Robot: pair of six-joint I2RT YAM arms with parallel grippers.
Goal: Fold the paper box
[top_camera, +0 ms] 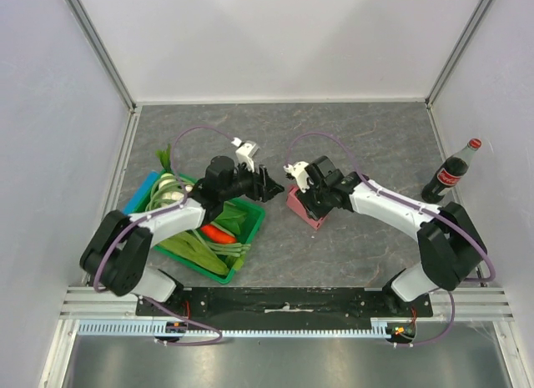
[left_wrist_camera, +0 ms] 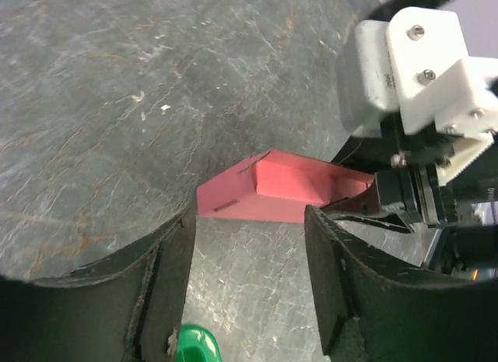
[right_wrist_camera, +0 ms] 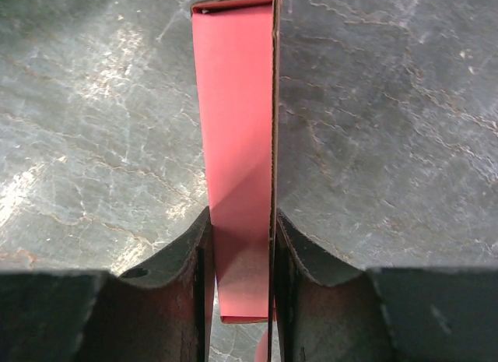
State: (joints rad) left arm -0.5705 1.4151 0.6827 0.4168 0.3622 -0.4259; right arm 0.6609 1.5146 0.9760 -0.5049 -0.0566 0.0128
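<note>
The pink paper box [top_camera: 307,216] rests on the grey table near the middle, partly folded, with one flat side facing up. My right gripper [top_camera: 310,198] is shut on it; in the right wrist view a pink panel [right_wrist_camera: 237,136] stands on edge between the two black fingers [right_wrist_camera: 167,284], pressed by both. My left gripper [top_camera: 274,188] hovers just left of the box and is open. In the left wrist view the box [left_wrist_camera: 268,195] lies beyond its fingertips [left_wrist_camera: 167,276], with only bare table in the gap. The right gripper [left_wrist_camera: 389,202] holds the box's far end.
A green crate [top_camera: 242,263] of vegetables sits under the left arm at the left; its rim [left_wrist_camera: 194,346] shows below the left fingers. A cola bottle [top_camera: 450,173] stands at the right by the wall. White walls with metal rails enclose the table.
</note>
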